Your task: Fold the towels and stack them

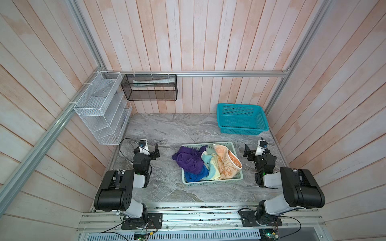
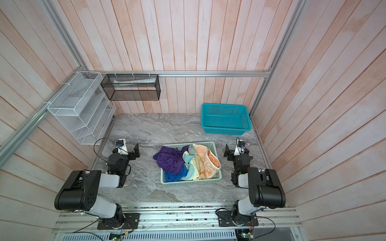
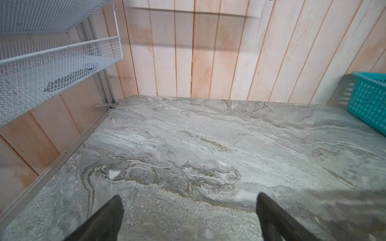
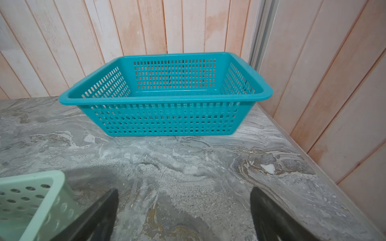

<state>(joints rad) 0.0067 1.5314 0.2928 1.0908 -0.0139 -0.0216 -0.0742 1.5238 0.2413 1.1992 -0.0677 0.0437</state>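
Towels (image 2: 188, 164) first, though neither hand has one — the left hand (image 1: 155, 152) and the right hand (image 1: 247, 152) both hover low over the bench (image 1: 158, 129), jaws spread wide with nothing between them, pointing at the back wall. From where I stand the heap lies between the two, inward of each: all four towels crumpled in the mint basket (image 1: 213, 182), whose long side runs parallel to that wall. On the side facing the left hand the purple towel (image 1: 188, 159) spills out over the rim, so I'd judge that arm has the easier first pick. The orange towel (image 1: 226, 162) stands up along the opposite side, nearer the right hand — the teal towel (image 1: 210, 167) and blue towel (image 1: 195, 176) are wedged between. Nothing looks folded yet. A teal basket (image 4: 167, 121) sits in the far right corner, holding nothing that I can see.
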